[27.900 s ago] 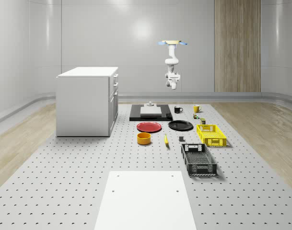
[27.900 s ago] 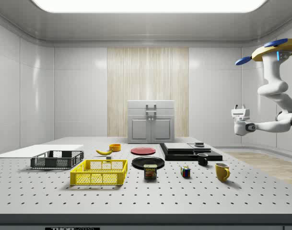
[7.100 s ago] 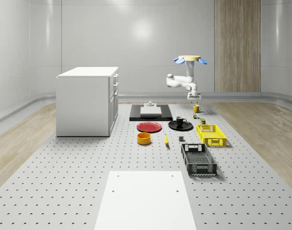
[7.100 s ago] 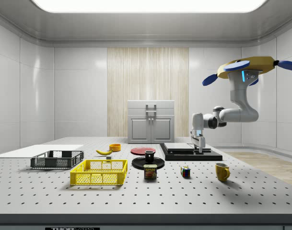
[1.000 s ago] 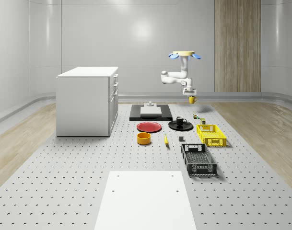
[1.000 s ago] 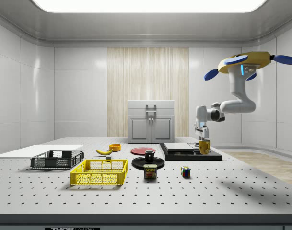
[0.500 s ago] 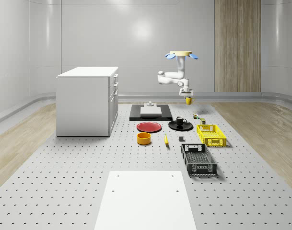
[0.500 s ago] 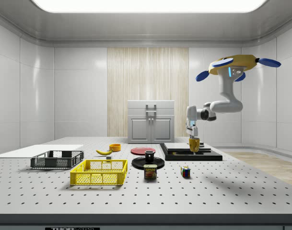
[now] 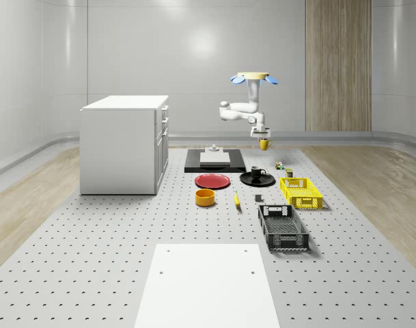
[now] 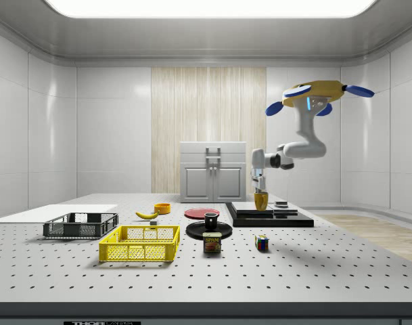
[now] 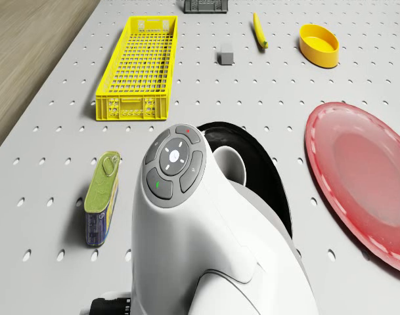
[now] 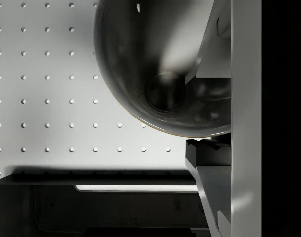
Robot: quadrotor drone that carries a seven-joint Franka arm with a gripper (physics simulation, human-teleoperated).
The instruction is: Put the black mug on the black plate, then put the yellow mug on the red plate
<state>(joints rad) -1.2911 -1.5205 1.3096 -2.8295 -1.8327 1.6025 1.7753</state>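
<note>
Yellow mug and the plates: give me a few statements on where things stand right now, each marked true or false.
1. The black mug sits on the black plate. True.
2. The yellow mug rests on the red plate. False: it hangs in the air, held by the gripper.
3. The drone hovers above the table. True.
4. The red plate carries a banana. False: the red plate is bare; the banana lies on the table beside the orange bowl.
5. The yellow crate is stacked on the black crate. False: they sit apart on the table.
</note>
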